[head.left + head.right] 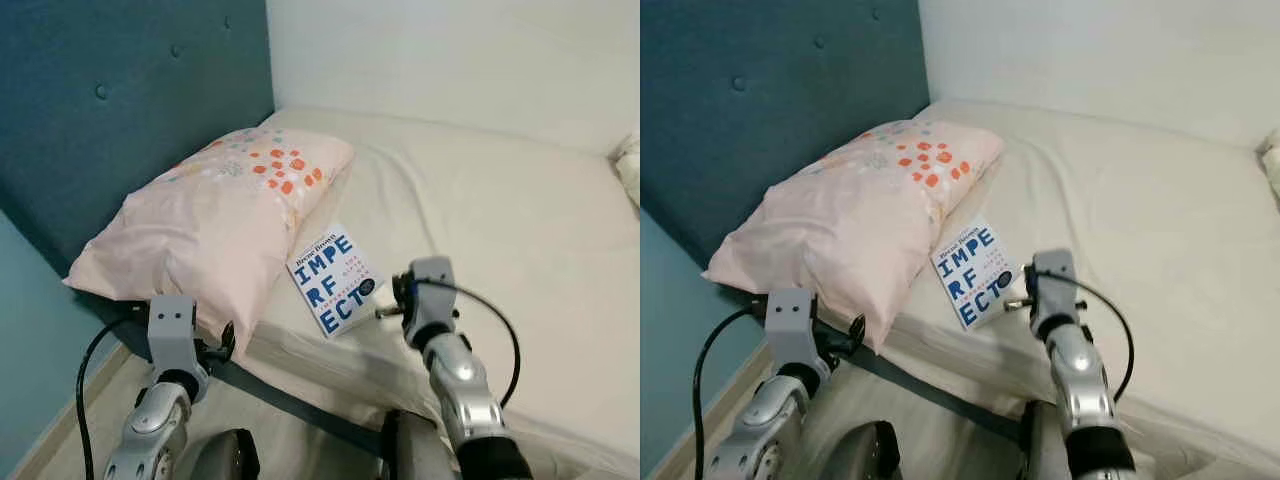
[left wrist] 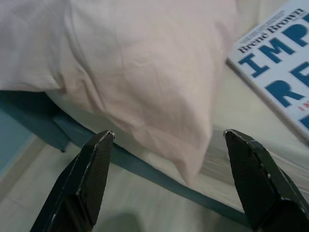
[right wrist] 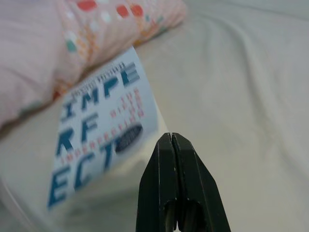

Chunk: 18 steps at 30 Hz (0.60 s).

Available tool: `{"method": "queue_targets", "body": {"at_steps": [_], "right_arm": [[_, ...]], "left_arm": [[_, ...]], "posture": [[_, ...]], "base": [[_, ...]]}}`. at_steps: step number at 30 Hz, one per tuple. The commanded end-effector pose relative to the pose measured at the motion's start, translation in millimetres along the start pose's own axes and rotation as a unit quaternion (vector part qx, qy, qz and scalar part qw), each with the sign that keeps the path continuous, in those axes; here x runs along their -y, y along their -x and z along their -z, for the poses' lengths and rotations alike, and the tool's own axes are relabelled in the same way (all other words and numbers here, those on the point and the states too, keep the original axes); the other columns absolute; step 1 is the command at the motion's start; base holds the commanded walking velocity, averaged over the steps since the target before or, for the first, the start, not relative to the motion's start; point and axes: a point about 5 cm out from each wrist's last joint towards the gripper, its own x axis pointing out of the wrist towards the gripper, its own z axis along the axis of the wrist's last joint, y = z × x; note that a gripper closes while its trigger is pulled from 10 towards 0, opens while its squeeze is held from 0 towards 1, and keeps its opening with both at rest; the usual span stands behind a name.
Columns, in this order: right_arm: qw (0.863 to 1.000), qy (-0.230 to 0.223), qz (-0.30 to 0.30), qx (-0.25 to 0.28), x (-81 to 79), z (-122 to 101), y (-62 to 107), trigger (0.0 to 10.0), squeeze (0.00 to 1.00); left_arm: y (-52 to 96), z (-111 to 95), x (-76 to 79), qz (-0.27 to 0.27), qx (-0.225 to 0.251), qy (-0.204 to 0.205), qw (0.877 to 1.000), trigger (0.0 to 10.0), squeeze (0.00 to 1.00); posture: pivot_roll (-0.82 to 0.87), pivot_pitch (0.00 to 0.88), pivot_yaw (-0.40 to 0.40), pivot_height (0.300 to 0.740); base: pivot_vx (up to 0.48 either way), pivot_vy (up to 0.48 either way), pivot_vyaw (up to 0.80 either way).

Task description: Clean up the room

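A white-and-blue paperback book [image 1: 335,279] lies on the cream bed sheet [image 1: 500,220], touching the pink pillow [image 1: 215,220] at its ten o'clock. The right gripper [image 3: 172,145], fingers together, hovers at the book's four o'clock; the left gripper [image 2: 169,140], fingers apart, faces the pillow's corner.

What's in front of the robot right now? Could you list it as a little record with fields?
place: bed with a cream sheet, against a blue headboard
pillow: pink pillow with orange dots, at the head end, its corner hanging over the bed's edge
book: white book with blue letters, flat on the sheet beside the pillow
left gripper: left gripper open, near the pillow's overhanging corner
right gripper: right gripper shut, empty, by the book's edge
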Motion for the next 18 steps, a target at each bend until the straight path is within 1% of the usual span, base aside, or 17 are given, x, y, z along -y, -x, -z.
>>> {"method": "queue_targets", "body": {"at_steps": [1,4,8,9,11,14,16,18], "right_arm": [[1.0,0.009,0.006,0.01,1.0,-1.1,1.8,10.0,0.0],[1.0,0.015,0.004,0.004,0.8,1.2,2.8,10.0,0.0],[1.0,0.013,-0.005,0.013,-10.2,1.5,9.6,10.0,0.0],[1.0,0.013,-0.005,0.013,-10.2,1.5,9.6,10.0,0.0],[1.0,0.003,-0.002,0.007,-15.6,5.3,12.3,10.0,0.0],[1.0,0.001,-0.002,0.005,-16.5,6.1,12.7,10.0,0.0],[1.0,-0.012,-0.006,-0.001,-17.9,8.0,13.8,10.0,0.0],[1.0,-0.016,-0.014,-0.003,-21.0,7.8,13.9,10.0,0.0]], "left_arm": [[2.2,7.2,-0.4,-0.013,-0.005,-0.003,1.0,10.0,0.0],[0.4,6.3,2.5,-0.007,0.002,-0.008,1.0,10.0,0.0],[-1.5,6.7,6.9,-0.002,0.007,-0.003,1.0,10.0,0.0],[-1.5,6.7,6.9,-0.002,0.007,-0.003,1.0,10.0,0.0],[-2.1,7.7,9.0,0.002,0.007,-0.005,1.0,10.0,0.0],[-2.3,8.0,9.4,0.002,0.007,-0.005,1.0,10.0,0.0],[-2.3,9.1,10.4,0.001,0.008,-0.008,1.0,10.0,0.0],[-2.2,9.5,11.3,0.001,0.013,-0.009,1.0,10.0,0.0]], "posture": [[-0.03,0.115,0.012,0.574],[-0.03,0.116,0.013,0.574],[-0.03,0.115,0.013,0.574],[-0.03,0.115,0.013,0.574],[-0.03,0.113,0.01,0.574],[-0.03,0.113,0.01,0.574],[-0.04,0.11,0.009,0.574],[-0.04,0.108,0.009,0.584]], "base": [[0.0,0.0,0.0],[0.0,0.0,0.0],[0.0,0.0,0.0],[0.0,0.0,0.0],[0.0,0.0,0.0],[0.0,0.0,0.0],[0.0,0.0,0.0],[0.0,0.0,0.0]]}}
